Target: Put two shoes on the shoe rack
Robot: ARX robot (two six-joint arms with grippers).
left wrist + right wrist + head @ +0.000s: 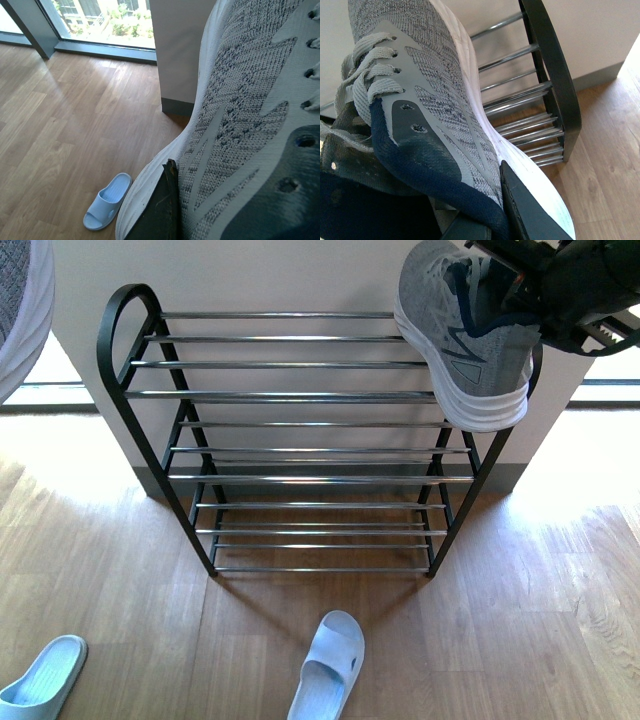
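Observation:
The shoe rack (300, 396), a black frame with chrome bars, stands against the wall. My right gripper (535, 290) is shut on a grey sneaker (465, 335) by its dark collar. That shoe is tilted steeply over the right end of the top tier, heel lowest; whether it touches the bars I cannot tell. In the right wrist view one finger (527, 210) presses the sneaker (430, 95) beside its white sole, the rack (555, 90) just beyond. My left gripper (200, 205) is shut on the other grey sneaker (245, 115), whose edge shows at the front view's top left (22, 310).
Two pale blue slides lie on the wood floor in front of the rack, one near the middle (328, 665) and one at the lower left (42, 680); the latter shows in the left wrist view (107, 201). A white wall corner (180, 50) and floor-level windows (105, 20) stand behind.

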